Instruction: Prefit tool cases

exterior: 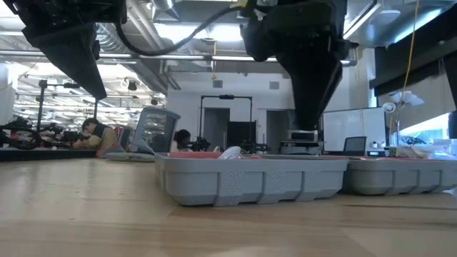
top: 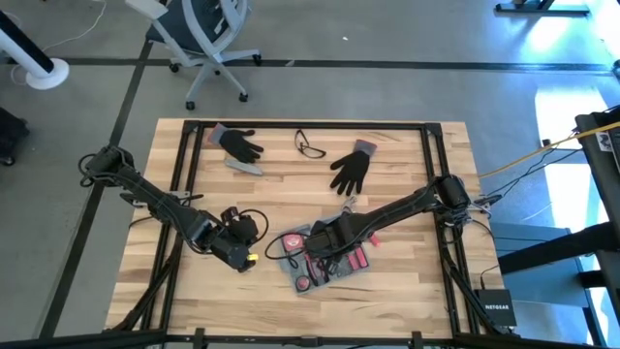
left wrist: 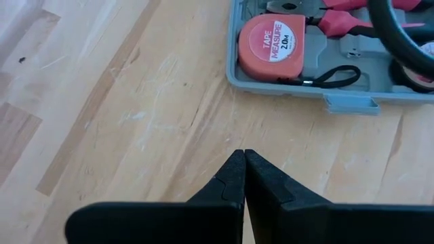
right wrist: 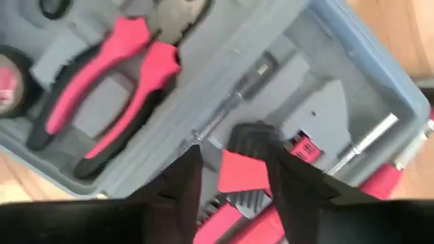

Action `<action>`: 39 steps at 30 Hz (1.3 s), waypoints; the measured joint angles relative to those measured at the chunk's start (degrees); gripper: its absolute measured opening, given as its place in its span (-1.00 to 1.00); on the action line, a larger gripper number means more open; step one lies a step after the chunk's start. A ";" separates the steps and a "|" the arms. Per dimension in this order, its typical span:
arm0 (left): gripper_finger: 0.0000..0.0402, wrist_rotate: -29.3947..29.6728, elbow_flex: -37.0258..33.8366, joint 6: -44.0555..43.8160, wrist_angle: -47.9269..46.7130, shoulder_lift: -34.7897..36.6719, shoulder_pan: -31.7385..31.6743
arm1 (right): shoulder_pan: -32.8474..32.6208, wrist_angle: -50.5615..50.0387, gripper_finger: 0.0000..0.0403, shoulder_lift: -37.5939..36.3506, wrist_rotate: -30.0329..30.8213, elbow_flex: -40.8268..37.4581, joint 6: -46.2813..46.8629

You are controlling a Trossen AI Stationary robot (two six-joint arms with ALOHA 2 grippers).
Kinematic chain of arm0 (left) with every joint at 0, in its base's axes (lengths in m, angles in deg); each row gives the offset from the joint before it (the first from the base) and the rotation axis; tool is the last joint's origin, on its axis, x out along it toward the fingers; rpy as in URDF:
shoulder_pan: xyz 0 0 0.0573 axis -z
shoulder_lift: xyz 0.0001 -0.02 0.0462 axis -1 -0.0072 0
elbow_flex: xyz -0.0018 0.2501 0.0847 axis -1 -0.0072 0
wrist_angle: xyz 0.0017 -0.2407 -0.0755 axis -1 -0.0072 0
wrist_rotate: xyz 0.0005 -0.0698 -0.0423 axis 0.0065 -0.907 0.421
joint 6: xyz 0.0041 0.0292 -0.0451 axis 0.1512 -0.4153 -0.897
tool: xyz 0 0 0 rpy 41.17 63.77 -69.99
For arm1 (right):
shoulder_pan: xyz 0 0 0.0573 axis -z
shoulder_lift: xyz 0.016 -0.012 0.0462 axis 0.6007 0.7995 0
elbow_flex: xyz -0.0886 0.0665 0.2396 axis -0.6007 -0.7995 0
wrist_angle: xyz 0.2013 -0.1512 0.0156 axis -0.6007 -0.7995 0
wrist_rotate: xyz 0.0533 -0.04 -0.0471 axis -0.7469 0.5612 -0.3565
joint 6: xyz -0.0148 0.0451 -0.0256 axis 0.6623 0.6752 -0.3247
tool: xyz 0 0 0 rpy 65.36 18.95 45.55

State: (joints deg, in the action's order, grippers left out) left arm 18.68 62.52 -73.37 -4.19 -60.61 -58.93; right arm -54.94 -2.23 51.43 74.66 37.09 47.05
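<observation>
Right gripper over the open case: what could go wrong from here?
1. The right gripper straddles a pink tool; it may sit crooked in its recess of the tool case.
2. Pressing could shove the case across the table.
3. The left gripper, shut, waits close beside it.

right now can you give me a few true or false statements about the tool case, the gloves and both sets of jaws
1. The flat blue-grey plastic tool case lies open on the wooden table. True.
2. The left gripper has its jaws wide open over the case. False: its jaws are shut and it hangs over bare wood beside the case.
3. The right gripper is over the case with a pink tool piece between its jaws. True.
4. The two black gloves lie inside the case. False: they lie on the table, apart from the case, on its far side.
5. An orange tape measure sits in the case. True.
</observation>
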 joint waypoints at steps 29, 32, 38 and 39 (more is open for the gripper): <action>-1.00 0.01 0.00 -0.17 -0.28 0.03 0.00 | 0.00 3.46 0.05 1.09 -0.26 -10.37 1.70; -1.00 0.00 0.01 -0.05 -0.28 0.03 0.00 | 0.01 3.38 -0.13 1.14 0.08 -10.43 1.70; -1.00 0.00 0.00 -0.17 -0.28 0.03 0.00 | 0.04 3.68 -0.37 1.05 0.42 -10.38 1.79; -1.00 0.00 0.00 -0.20 -0.28 0.03 0.00 | 0.04 3.68 -0.38 1.05 0.42 -10.38 1.79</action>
State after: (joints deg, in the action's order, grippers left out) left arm 18.68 62.52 -73.57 -4.47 -60.58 -58.93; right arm -54.90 1.45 52.48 75.07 26.71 48.84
